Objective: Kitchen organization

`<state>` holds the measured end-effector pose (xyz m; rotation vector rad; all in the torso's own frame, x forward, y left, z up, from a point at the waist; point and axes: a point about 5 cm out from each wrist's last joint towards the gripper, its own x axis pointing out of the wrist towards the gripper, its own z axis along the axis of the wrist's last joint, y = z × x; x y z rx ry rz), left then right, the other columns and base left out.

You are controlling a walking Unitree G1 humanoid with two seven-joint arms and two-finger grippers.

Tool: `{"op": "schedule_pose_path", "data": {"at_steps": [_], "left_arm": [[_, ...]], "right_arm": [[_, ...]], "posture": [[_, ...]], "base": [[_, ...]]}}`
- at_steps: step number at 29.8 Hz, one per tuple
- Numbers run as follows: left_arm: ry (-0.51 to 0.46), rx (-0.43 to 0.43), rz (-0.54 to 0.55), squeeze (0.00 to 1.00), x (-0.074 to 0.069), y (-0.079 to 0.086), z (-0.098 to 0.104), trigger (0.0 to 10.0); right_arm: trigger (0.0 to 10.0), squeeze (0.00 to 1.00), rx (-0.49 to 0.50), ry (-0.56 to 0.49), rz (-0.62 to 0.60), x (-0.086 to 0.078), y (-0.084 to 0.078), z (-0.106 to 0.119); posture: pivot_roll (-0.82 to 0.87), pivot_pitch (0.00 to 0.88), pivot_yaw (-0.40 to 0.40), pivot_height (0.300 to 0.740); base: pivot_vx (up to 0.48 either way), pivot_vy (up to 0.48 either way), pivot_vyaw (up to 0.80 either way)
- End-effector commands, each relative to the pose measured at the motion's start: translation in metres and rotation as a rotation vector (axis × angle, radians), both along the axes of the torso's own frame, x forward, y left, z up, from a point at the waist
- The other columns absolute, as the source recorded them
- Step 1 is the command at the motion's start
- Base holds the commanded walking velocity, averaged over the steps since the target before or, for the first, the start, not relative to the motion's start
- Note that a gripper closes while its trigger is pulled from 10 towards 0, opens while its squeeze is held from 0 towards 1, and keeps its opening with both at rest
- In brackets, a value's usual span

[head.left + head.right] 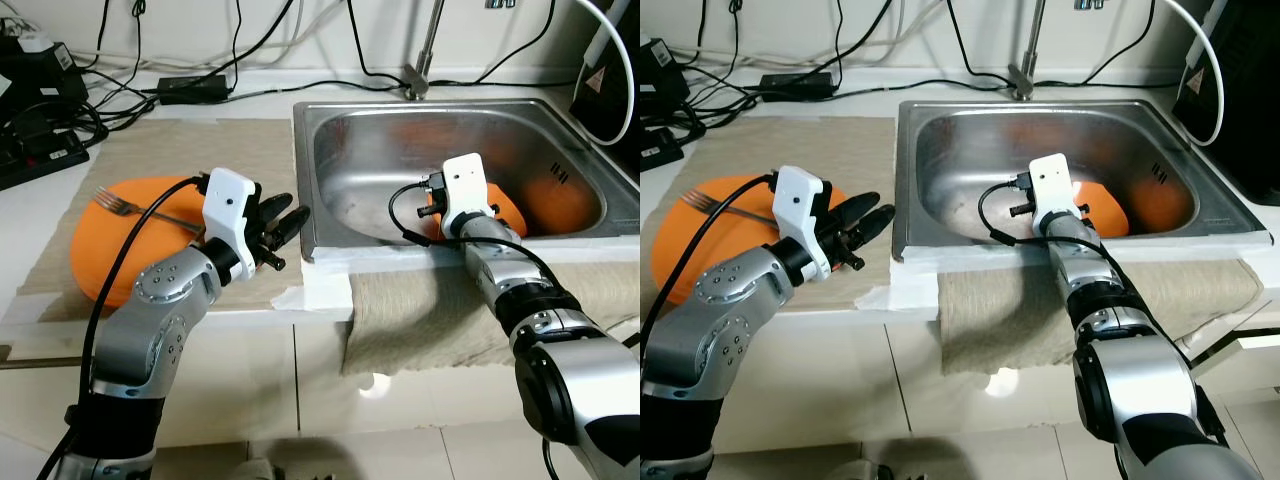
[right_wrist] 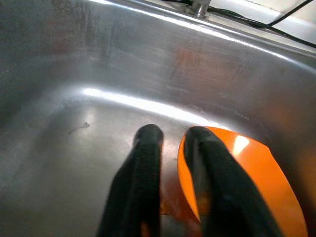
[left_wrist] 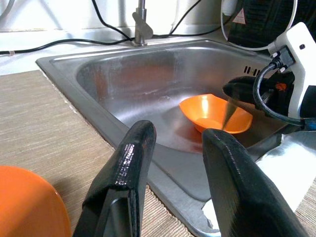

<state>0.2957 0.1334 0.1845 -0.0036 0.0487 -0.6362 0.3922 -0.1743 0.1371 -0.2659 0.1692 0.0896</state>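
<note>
An orange bowl (image 3: 212, 112) lies in the steel sink (image 1: 400, 120), near its right front corner. My right gripper (image 2: 170, 136) reaches down into the sink and is open around the bowl's (image 2: 247, 168) rim, one finger inside and one outside. On the beige mat to the left, an orange plate (image 1: 120, 235) carries a fork (image 1: 130, 208). My left gripper (image 1: 283, 228) hovers open over the mat between the plate and the sink's left edge, with nothing between its fingers (image 3: 128, 163).
A faucet (image 1: 425, 50) stands behind the sink. Cables, a power strip (image 1: 40, 150) and an adapter (image 1: 195, 90) lie along the back left. A black appliance (image 1: 610, 90) stands at the right. A cloth (image 1: 420, 310) hangs over the counter's front edge.
</note>
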Motion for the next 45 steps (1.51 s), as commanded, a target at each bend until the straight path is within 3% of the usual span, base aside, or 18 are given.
{"op": "schedule_pose_path", "data": {"at_steps": [1,6,12,13,14,15,30,34,40,45], "left_arm": [[-0.017,0.015,-0.003,0.0,-0.001,-0.001,0.004,10.0],[-0.017,0.015,-0.003,0.0,-0.001,-0.001,0.004,10.0],[-0.015,0.015,-0.004,0.0,-0.001,-0.002,0.003,10.0],[-0.015,0.015,-0.004,0.0,-0.001,-0.001,0.003,10.0],[-0.015,0.015,-0.004,0.0,-0.001,-0.001,0.003,10.0],[-0.014,0.016,-0.003,0.0,-0.001,-0.001,0.002,10.0],[-0.016,0.007,0.018,0.0,0.003,-0.001,0.002,10.0],[-0.027,-0.018,0.11,0.0,0.012,0.006,0.004,10.0],[-0.051,-0.063,0.324,0.0,0.024,0.025,0.007,10.0],[-0.089,-0.03,0.449,0.0,0.026,0.04,0.011,10.0]], "right_arm": [[10.0,1.0,-0.011,0.01,-0.007,0.001,-0.002,0.001],[10.0,1.0,0.001,-0.005,-0.008,0.002,-0.001,0.004],[10.0,0.98,0.101,-0.117,0.003,0.007,0.005,0.024],[10.0,0.2,0.139,-0.136,0.009,0.008,0.007,0.028],[10.0,0.2,0.139,-0.136,0.009,0.008,0.007,0.028],[10.0,0.0,0.212,-0.179,0.029,0.01,0.013,0.037],[10.0,0.0,0.541,-0.246,0.047,0.013,0.027,0.06],[10.0,0.0,0.647,-0.254,0.047,0.012,0.03,0.065],[10.0,0.0,0.631,-0.294,0.077,0.003,0.039,0.068],[10.0,0.0,0.555,-0.311,0.104,-0.01,0.042,0.064]], "posture": [[0.09,0.03,0.015,0.74],[0.08,0.03,0.014,0.74],[0.08,0.031,0.014,0.74],[0.08,0.031,0.015,0.74],[0.08,0.031,0.015,0.74],[0.08,0.03,0.015,0.74],[0.08,0.029,0.016,0.74],[0.07,0.017,0.013,0.74],[0.07,0.018,0.016,0.74],[0.07,0.019,0.015,0.74]], "base": [[0.0,0.0,0.0],[0.0,0.0,0.0],[0.0,0.0,0.0],[0.0,0.0,0.0],[0.0,0.0,0.0],[0.0,0.0,0.0],[0.0,0.0,0.0],[0.0,0.0,0.0],[0.0,0.0,0.0],[0.0,0.0,0.0]]}}
